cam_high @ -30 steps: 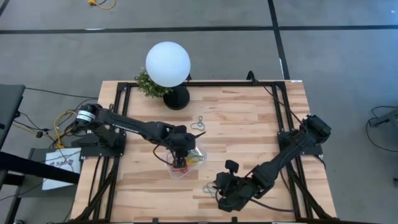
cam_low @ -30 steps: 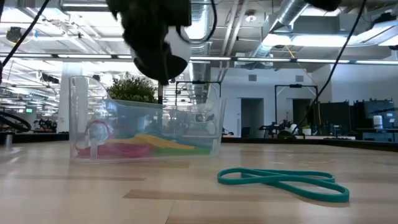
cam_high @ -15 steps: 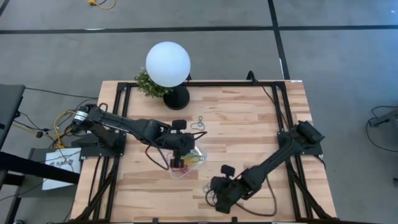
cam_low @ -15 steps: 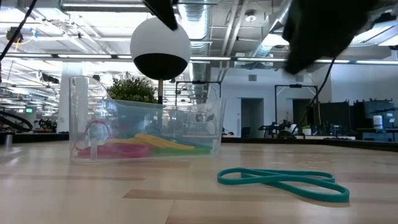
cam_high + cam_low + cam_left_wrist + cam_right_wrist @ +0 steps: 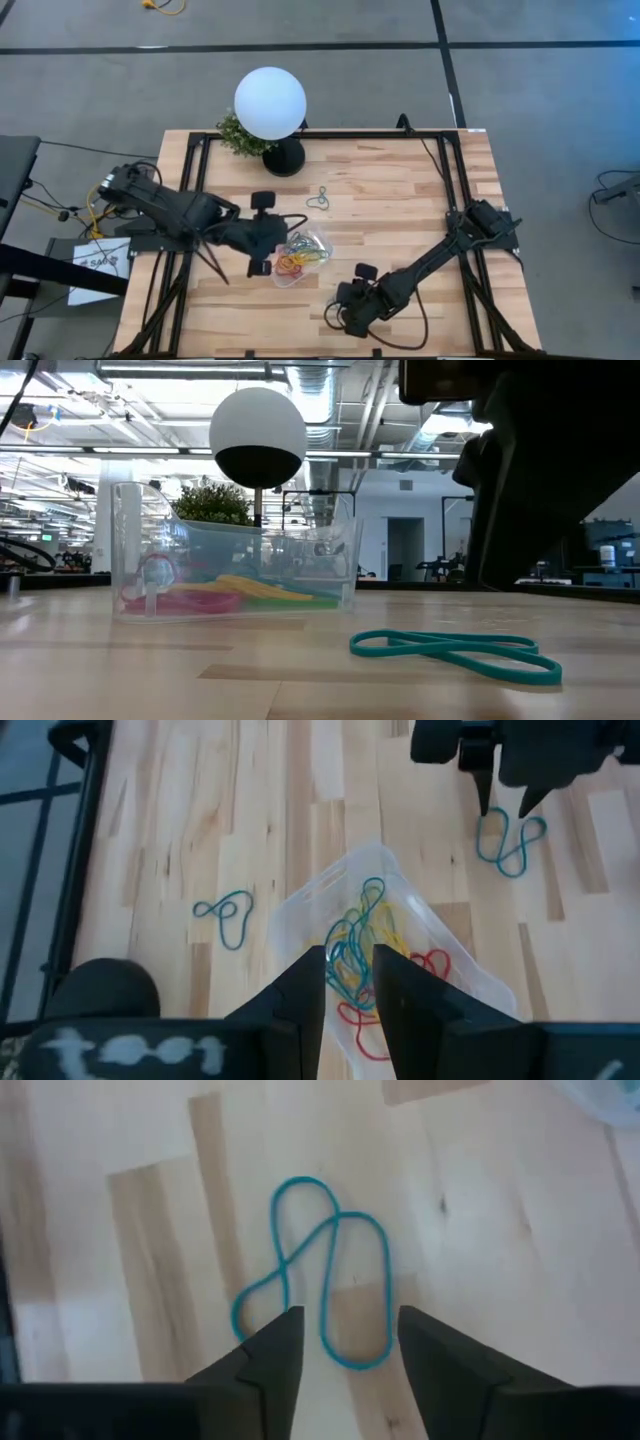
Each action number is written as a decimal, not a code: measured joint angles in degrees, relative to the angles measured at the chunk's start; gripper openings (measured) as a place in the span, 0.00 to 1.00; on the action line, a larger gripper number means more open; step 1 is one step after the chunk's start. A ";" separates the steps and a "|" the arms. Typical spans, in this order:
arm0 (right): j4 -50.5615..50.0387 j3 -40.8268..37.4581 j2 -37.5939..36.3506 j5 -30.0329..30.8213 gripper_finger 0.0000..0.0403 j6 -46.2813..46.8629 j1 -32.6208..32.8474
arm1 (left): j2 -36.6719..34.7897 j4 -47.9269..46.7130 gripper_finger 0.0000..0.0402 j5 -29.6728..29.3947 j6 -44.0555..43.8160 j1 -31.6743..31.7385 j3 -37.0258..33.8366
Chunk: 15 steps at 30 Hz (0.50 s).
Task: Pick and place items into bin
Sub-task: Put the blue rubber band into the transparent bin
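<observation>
The clear bin (image 5: 300, 256) stands on the wooden table and holds several coloured loops, red, yellow, green and blue (image 5: 365, 955). My left gripper (image 5: 349, 982) is open by a narrow gap and empty, just off the bin's left side (image 5: 261, 260). A teal figure-eight loop (image 5: 322, 1270) lies flat on the table near the front edge (image 5: 455, 650). My right gripper (image 5: 345, 1342) hovers over it, open, its fingers on either side of the loop's near end (image 5: 340, 312). Another teal loop (image 5: 318, 198) lies farther back, beyond the bin.
A white globe lamp (image 5: 270, 103) on a black base and a small green plant (image 5: 238, 135) stand at the table's far edge. Black frame rails (image 5: 195, 160) run along the table's sides. Bare wood lies between the bin and the right edge.
My left gripper has drawn back from above the bin toward the table's left edge, leaving the loops in the bin uncovered. My right gripper has moved a little toward the table's left edge and down over the teal loop at the front.
</observation>
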 joint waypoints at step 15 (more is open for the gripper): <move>-1.42 -0.17 4.94 4.46 0.39 6.01 -0.67 | -1.56 -11.25 0.19 -10.52 -9.94 -10.35 0.00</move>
